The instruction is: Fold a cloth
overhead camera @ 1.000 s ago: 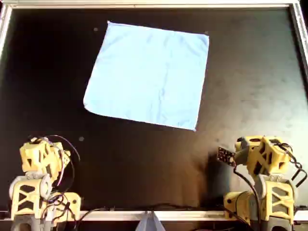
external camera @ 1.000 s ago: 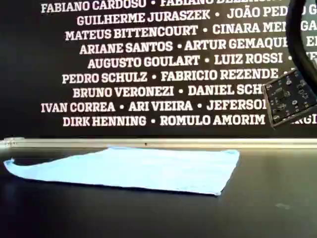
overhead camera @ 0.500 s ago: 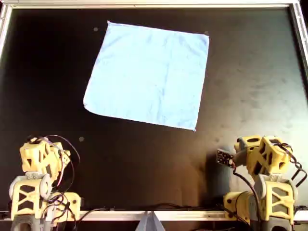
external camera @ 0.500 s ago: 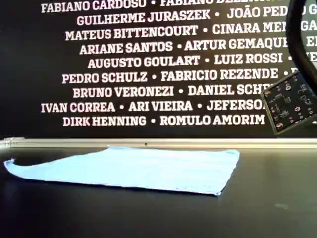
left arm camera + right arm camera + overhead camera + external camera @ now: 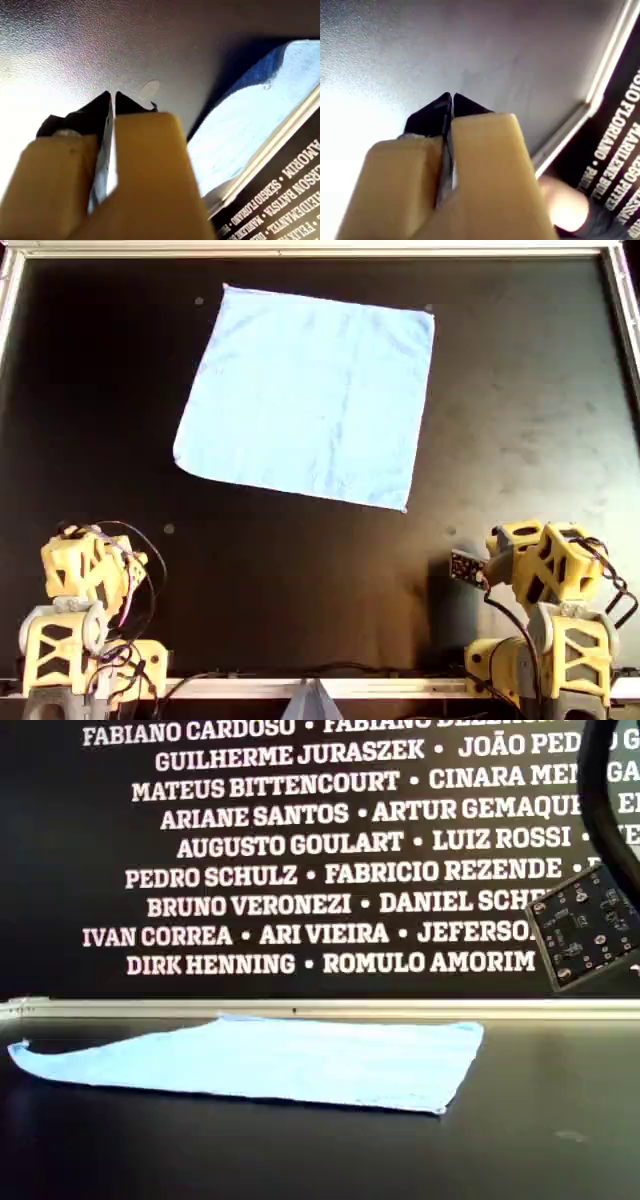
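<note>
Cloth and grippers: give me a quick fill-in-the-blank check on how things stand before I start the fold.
1. The cloth lies ____ on the black table.
2. The left gripper has its jaws ____.
3. The right gripper holds ____.
4. In the overhead view, both arms sit along the ____ edge.

Missing words: flat; shut; nothing; bottom
</note>
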Available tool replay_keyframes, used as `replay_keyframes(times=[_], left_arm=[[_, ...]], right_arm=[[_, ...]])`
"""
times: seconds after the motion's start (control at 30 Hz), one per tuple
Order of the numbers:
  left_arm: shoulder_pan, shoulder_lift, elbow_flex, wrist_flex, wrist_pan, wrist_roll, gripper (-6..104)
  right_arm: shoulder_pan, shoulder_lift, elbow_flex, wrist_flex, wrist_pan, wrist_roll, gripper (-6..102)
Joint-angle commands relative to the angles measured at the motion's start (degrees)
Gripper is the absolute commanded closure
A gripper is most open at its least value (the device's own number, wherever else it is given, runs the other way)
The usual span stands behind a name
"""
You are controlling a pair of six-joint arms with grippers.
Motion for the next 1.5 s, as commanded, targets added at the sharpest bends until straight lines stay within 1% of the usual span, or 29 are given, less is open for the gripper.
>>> replay_keyframes(times=[0.0, 0.07, 0.17, 0.23, 0.3, 0.37, 0.47, 0.53, 0.57, 0.67, 0.73, 0.77, 0.8, 0.83, 0.9, 0.93, 0.97, 1.03, 1.17, 1.3, 1.47], left_arm=[[0.18, 0.09, -0.97, -4.13, 0.35, 0.09, 93], [0.18, 0.09, -0.88, -8.96, 0.35, 0.09, 89], [0.18, 0.09, -0.88, -15.03, 0.35, 0.00, 80], [0.18, 0.09, -0.88, -17.31, 0.35, -0.44, 72], [0.18, 0.09, -0.88, -17.84, 0.35, 0.00, 65], [0.18, 0.09, -1.05, -17.84, 0.35, 0.00, 59], [0.18, 0.09, -1.49, -17.84, 0.35, -0.53, 54], [0.18, 0.09, -2.11, -17.84, 0.35, -0.35, 52], [0.09, 0.09, -2.37, -17.93, 0.35, -0.09, 51], [-0.09, 0.09, -5.62, -18.19, 0.44, -0.09, 48], [-1.23, 0.09, -7.82, -18.19, 0.44, 0.00, 48], [-2.37, 0.09, -8.70, -18.19, 0.44, 0.00, 48], [-4.04, 0.09, -9.40, -18.19, 0.44, 0.00, 48], [-6.06, 0.00, -9.93, -18.19, 0.44, 0.00, 48], [-11.07, 0.00, -10.28, -18.19, 0.44, -0.35, 48], [-13.54, 0.00, -10.20, -18.19, 0.35, 0.00, 48], [-15.73, -0.09, -10.02, -18.19, -0.35, 0.00, 48], [-18.37, -0.09, -9.05, -18.19, -0.53, 0.09, 48], [-18.72, -1.05, -9.05, -18.19, -0.62, 0.09, 48], [-18.63, -8.17, -10.28, -18.98, -0.62, 0.18, 48], [-18.46, -24.43, -14.33, -27.69, -0.70, 0.26, 48]], right_arm=[[0.18, 1.85, -0.79, -2.29, -0.44, 0.18, 93], [0.18, 1.85, -3.25, -2.81, -0.44, 0.18, 86], [0.18, 1.85, -6.15, -3.87, -0.44, 0.26, 74], [0.18, 1.85, -7.03, -4.04, -0.44, 0.26, 67], [0.18, 1.85, -7.47, -4.04, -0.44, 0.18, 62], [0.18, 1.85, -7.65, -4.04, -0.44, -0.62, 59], [0.18, 1.85, -9.40, -4.22, -0.44, -0.62, 58], [0.18, 1.85, -11.34, -4.22, -0.44, -0.44, 58], [0.18, 1.85, -12.74, -4.22, -0.44, 0.00, 58], [0.26, 1.85, -18.98, -4.22, -0.44, 0.09, 58], [0.62, 1.67, -22.50, -4.22, -0.79, 0.26, 58], [1.76, 1.67, -23.73, -4.39, -1.76, 0.26, 58], [3.34, 1.23, -24.43, -4.48, -3.16, 0.35, 58], [5.45, 1.05, -24.35, -4.57, -5.19, 0.35, 58], [9.84, 0.18, -23.29, -4.57, -8.70, 1.14, 58], [11.07, -1.32, -23.12, -4.57, -9.49, 1.85, 58], [11.60, -3.69, -23.12, -4.57, -9.76, 2.64, 58], [11.78, -11.25, -24.43, -4.66, -9.84, 3.78, 58], [12.74, -28.65, -27.77, -4.66, -10.81, 4.22, 57], [14.06, -39.99, -34.45, -4.66, -10.99, 4.13, 55], [21.88, -45.44, -39.20, -4.75, -10.90, 4.22, 48]])
